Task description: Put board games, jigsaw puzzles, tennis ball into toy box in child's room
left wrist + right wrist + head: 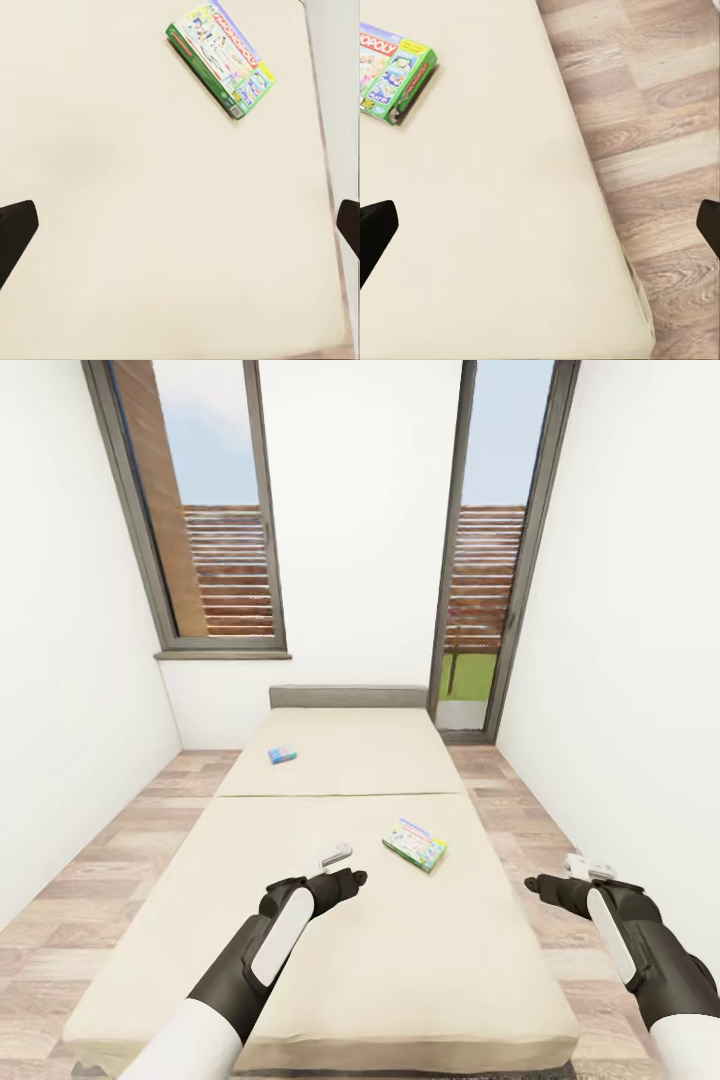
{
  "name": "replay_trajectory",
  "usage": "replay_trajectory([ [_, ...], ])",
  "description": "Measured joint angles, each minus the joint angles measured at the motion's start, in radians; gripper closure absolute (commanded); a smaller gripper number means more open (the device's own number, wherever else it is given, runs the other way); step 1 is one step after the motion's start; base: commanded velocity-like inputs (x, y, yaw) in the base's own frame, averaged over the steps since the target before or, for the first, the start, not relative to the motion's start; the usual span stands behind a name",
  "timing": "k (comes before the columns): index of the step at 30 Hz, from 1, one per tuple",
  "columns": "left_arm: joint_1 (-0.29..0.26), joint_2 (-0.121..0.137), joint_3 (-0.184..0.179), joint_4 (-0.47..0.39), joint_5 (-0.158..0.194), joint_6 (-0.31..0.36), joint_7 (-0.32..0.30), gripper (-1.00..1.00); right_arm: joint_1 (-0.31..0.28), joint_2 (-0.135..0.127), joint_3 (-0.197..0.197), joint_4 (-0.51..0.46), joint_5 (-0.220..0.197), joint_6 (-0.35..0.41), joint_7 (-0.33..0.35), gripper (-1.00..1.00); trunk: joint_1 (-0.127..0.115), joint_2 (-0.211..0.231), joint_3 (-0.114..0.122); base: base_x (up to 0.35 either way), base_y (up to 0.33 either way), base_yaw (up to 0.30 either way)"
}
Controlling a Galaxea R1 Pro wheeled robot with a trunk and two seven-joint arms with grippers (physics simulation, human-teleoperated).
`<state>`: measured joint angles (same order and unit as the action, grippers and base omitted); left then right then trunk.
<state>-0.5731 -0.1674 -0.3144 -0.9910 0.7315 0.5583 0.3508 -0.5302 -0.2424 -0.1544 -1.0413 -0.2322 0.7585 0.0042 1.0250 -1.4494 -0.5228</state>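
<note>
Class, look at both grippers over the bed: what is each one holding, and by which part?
Nothing is held. The left gripper and right gripper are open and empty; the MONOPOLY box lies untouched on the bed.

A long cream bed fills the middle of the frame, standing on a wood plank floor. On it lie a green-edged MONOPOLY box right of centre and a small blue box farther up, left.

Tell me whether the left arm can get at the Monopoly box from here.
Probably yes. The left gripper hangs open over the bed, and only bare mattress lies between it and the Monopoly box; nothing blocks the way.
</note>
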Motion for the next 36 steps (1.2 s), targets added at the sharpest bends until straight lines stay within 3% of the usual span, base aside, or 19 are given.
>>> replay_trajectory([
  [13, 0.001, 0.001, 0.000, 0.000, -0.003, -0.003, 0.000, -1.00, 0.000, -0.002, -0.001, -0.002, 0.000, 0.001, 0.000, -1.00, 0.000, 0.000, 0.000, 0.041, 0.000, -0.155],
  [36, 0.002, 0.001, 0.000, 0.000, -0.003, -0.006, 0.000, -1.00, 0.000, 0.001, 0.006, -0.005, 0.000, 0.002, 0.001, -1.00, 0.000, 0.000, 0.000, 0.229, 0.000, -0.013],
])
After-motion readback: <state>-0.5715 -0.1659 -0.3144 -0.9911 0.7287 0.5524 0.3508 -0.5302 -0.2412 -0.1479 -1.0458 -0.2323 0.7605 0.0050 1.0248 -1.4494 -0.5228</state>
